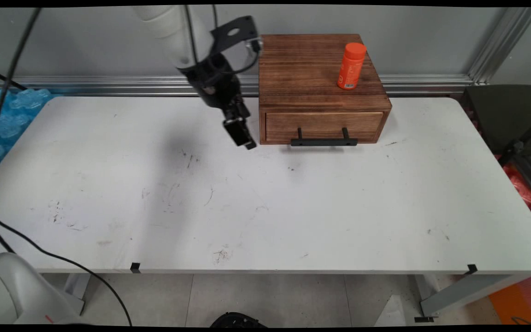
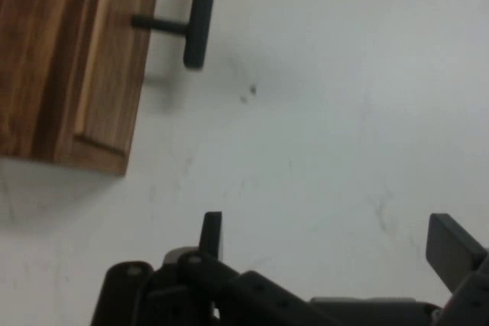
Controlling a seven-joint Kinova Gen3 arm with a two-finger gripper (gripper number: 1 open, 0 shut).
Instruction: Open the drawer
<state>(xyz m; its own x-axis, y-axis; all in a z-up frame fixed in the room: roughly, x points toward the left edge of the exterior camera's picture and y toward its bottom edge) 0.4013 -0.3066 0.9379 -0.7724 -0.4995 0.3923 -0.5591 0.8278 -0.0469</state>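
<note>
Tool [image 1: 245, 138] fingers spread, empty — beside grainy wooden drawer box [image 1: 321, 87], slim black bar handle [image 1: 324, 142]; orange cylindrical bottle [image 1: 351, 66] on top.

The arm [image 1: 166, 23] comprises a rounded white link, a black wrist housing carrying a flat black bracket with a round hole, thin black cables routed alongside, and a black gripper [image 2: 328, 246] of jointed linkage with two flat rectangular fingers [image 2: 451, 250].
</note>
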